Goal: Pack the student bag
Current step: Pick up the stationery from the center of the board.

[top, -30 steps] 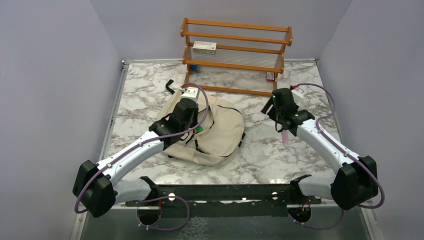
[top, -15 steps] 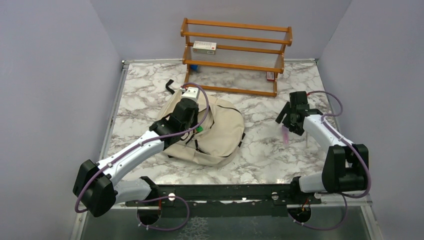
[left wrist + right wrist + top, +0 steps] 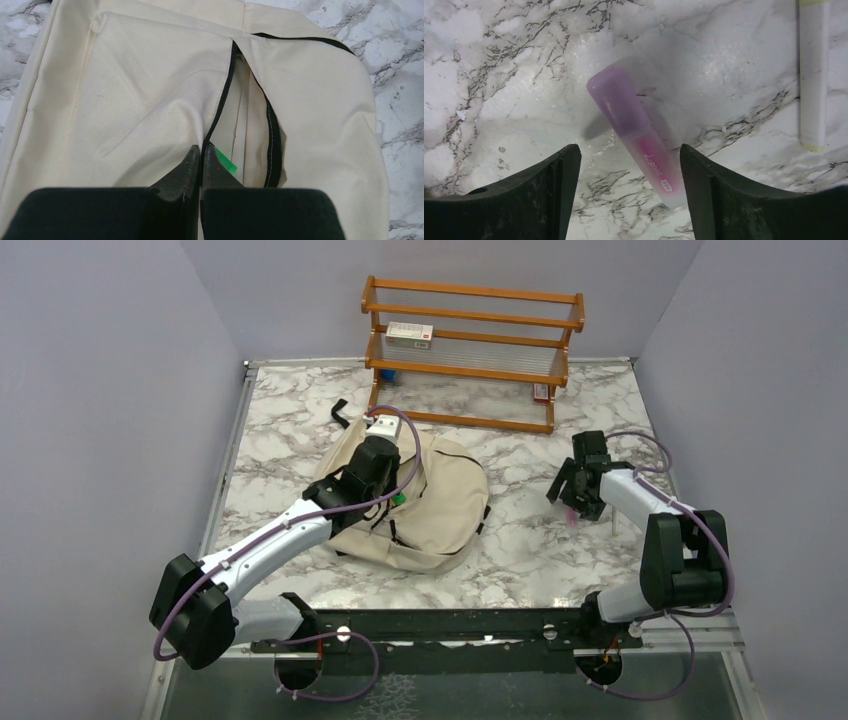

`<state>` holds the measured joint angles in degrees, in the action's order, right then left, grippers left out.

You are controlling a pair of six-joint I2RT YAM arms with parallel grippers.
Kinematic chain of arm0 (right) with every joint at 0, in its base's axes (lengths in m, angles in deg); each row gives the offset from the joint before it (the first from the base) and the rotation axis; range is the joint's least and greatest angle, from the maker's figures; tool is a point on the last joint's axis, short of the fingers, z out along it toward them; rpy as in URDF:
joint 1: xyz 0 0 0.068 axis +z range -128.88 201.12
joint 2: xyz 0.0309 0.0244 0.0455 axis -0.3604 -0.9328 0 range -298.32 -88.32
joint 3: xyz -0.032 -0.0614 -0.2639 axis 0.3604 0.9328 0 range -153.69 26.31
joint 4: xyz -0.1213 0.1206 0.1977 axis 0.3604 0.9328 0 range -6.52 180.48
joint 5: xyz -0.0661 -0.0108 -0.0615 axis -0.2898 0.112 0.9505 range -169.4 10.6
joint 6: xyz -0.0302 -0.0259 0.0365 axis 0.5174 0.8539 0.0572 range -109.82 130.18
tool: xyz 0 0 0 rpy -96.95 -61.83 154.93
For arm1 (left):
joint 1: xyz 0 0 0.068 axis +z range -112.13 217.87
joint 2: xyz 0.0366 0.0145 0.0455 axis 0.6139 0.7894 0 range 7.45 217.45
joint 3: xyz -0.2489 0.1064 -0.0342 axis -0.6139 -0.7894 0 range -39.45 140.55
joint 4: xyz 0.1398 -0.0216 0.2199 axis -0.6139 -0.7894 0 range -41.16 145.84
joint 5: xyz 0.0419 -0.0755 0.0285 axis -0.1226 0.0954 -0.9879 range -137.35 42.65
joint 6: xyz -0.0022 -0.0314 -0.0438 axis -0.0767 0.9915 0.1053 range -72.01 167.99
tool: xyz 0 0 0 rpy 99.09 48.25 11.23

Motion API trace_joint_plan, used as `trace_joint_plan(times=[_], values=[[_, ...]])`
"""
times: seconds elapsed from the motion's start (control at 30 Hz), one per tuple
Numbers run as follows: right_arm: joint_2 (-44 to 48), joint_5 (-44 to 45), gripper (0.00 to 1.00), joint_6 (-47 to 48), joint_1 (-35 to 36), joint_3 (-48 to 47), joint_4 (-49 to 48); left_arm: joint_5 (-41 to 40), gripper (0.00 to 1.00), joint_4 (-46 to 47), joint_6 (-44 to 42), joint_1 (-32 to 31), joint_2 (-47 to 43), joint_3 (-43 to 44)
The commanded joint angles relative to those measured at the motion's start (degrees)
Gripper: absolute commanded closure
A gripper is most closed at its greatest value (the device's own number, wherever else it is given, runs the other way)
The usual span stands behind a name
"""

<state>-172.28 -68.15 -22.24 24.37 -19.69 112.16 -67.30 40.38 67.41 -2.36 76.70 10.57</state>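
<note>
The student bag, cream canvas with black zippers, lies flat left of the table's middle. My left gripper is shut on the zippered edge of its opening flap, fingertips together, and a green item peeks out of the gap beside them. A pink translucent highlighter lies on the marble at the right. My right gripper hangs open just over it. The highlighter's lower end lies between the fingers, close to the right one, and neither finger touches it.
A white pen with yellow ends lies just right of the highlighter. A wooden rack stands at the back, with a white box on a shelf and small items under it. Grey walls close in the table.
My right arm has drawn back toward the right side and lowered over the pink highlighter, its jaws staying open. My left gripper has stayed shut on the bag's flap without moving.
</note>
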Motion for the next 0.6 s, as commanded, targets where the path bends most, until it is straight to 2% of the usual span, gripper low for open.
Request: trace_joint_plan(times=[0.0, 0.27, 0.33, 0.57], values=[[-0.52, -1.27, 0.27, 0.77, -0.5, 1.05, -2.09, 0.87, 1.0, 3.43, 0.6, 0.06, 0.0, 1.9], [-0.6, -2.18, 0.45, 1.29, -0.52, 1.76, -2.97, 0.61, 1.0, 3.49, 0.62, 0.06, -0.49, 1.62], [-0.61, -2.8, 0.45, 1.25, -0.56, 2.03, -3.17, 0.67, 1.0, 3.52, 0.62, 0.07, -0.34, 1.66], [-0.74, -4.77, 0.57, 1.31, -0.52, 2.42, -3.89, 0.88, 1.0, 3.53, 0.71, 0.06, -0.58, 1.36]])
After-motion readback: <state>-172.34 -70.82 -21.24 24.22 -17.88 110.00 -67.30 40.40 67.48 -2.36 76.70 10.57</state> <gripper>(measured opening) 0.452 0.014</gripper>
